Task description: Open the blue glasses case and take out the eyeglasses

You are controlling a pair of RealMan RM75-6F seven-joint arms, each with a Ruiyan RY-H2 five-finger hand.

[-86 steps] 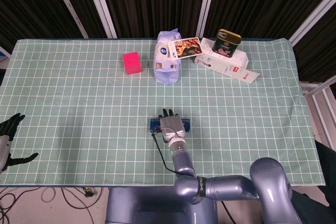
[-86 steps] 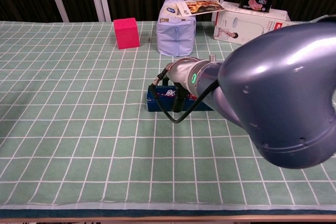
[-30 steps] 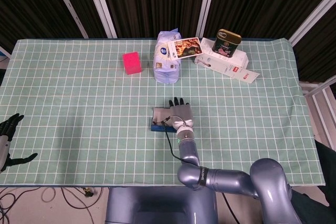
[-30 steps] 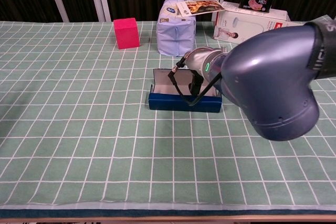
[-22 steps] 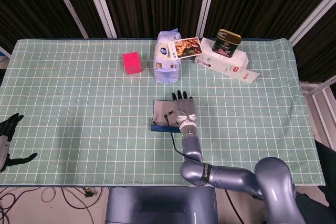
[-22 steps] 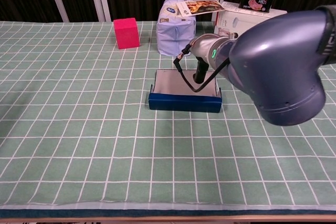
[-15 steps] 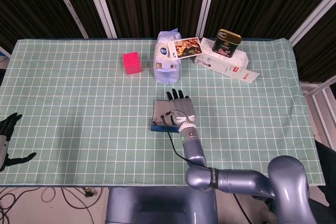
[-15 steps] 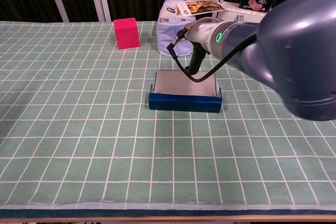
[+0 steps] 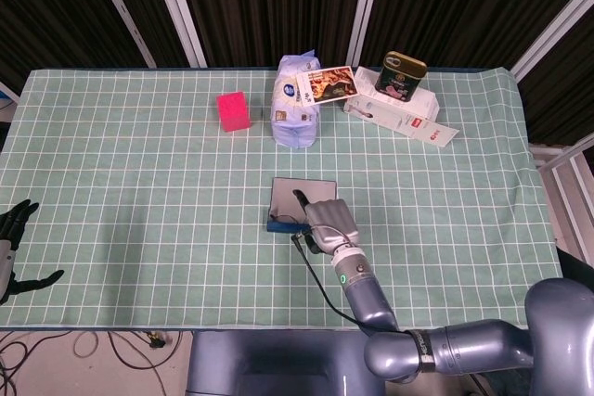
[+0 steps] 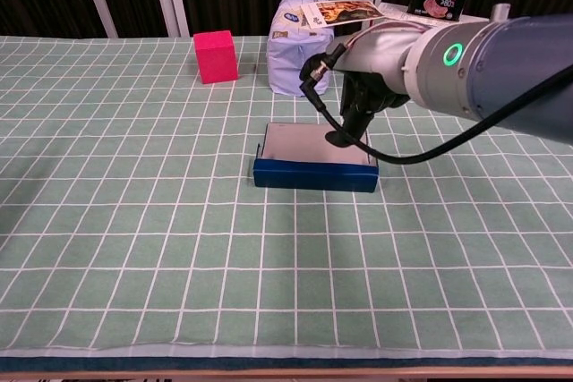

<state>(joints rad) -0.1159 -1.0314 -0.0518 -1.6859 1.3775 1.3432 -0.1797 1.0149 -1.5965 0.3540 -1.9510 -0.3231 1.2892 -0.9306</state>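
Two hands logged: right hand (image 9: 329, 221) hovers over the near right edge of the blue glasses case (image 10: 313, 170), lid open at table centre, grasp state indeterminate; left hand (image 9: 13, 238) rests released at the table's left edge.

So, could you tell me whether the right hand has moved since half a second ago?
Yes. In the head view the right hand has drawn back toward the robot, from over the blue glasses case's far edge to its near right corner.

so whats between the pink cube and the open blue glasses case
Only bare green checked tablecloth lies between the pink cube and the open blue glasses case, clearest in the head view.
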